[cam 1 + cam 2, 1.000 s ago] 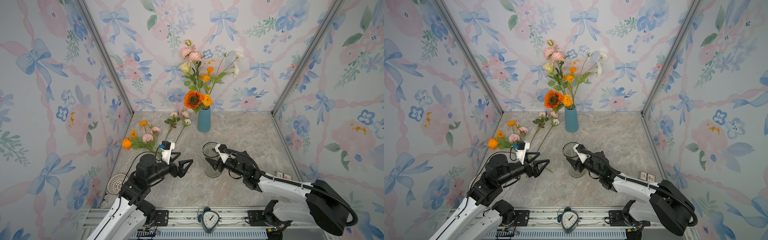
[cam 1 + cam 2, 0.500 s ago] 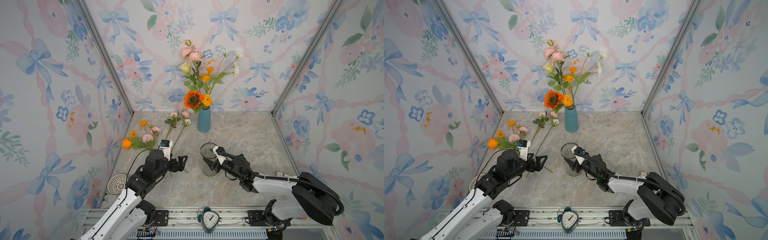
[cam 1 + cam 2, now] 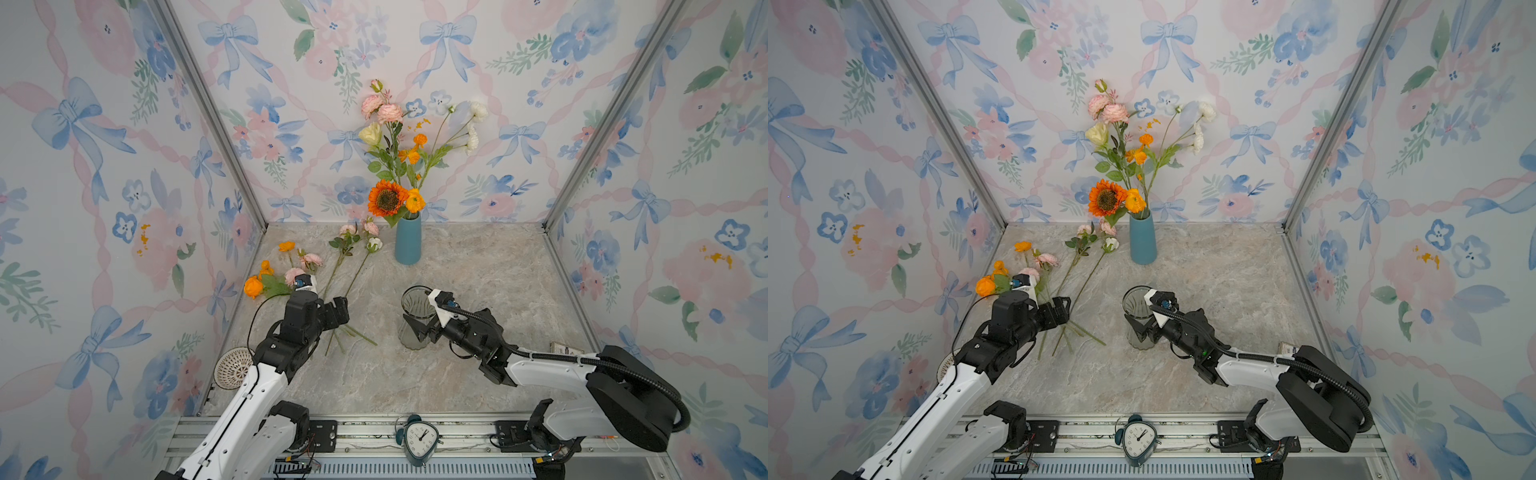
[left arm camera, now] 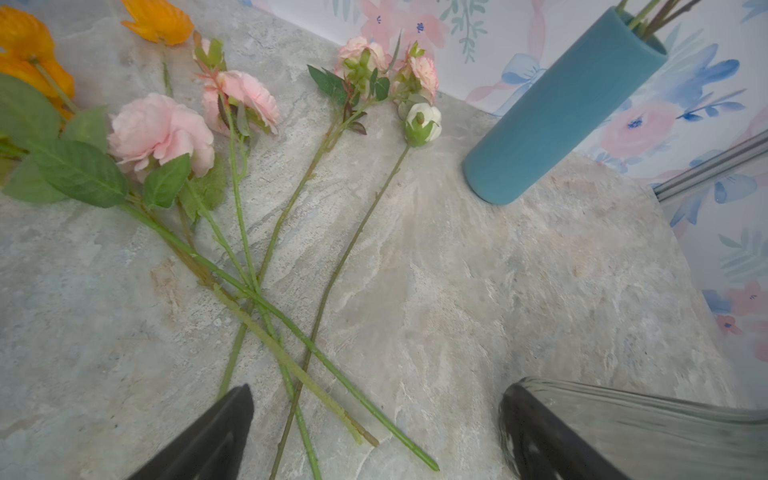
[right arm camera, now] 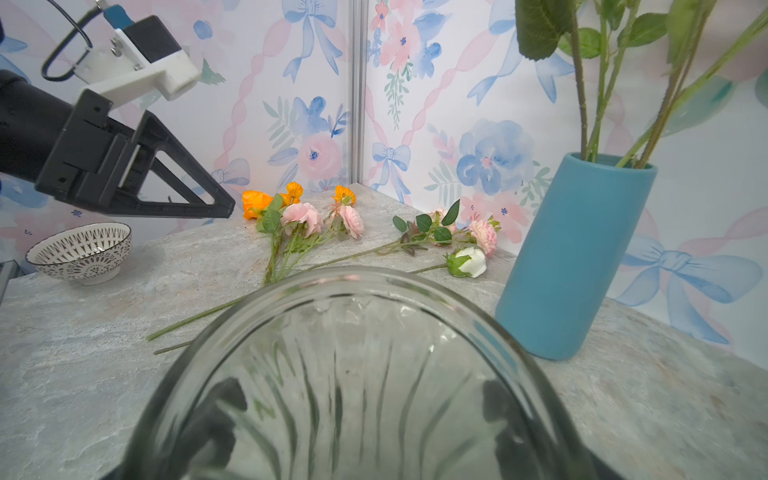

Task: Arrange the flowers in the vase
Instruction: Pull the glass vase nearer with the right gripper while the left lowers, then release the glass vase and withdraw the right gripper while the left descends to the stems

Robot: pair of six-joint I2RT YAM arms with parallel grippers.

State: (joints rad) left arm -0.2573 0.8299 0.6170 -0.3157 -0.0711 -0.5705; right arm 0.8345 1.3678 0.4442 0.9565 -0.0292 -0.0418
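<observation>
At the bench's back edge, blue vase [image 3: 407, 243] already holding a bunch of flowers [image 3: 409, 158]; by the left edge, loose flowers [image 4: 245, 99] lying with stems crossed. Above them, left hand [image 4: 374, 392] spread and empty. Astride the empty glass vase [image 3: 411, 307], right hand [image 5: 361, 395] spread. Looks roughly half done.

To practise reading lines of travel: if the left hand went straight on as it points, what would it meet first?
Likely the crossed stems of the flowers on the table, just ahead of the left hand; depth is unclear.
</observation>
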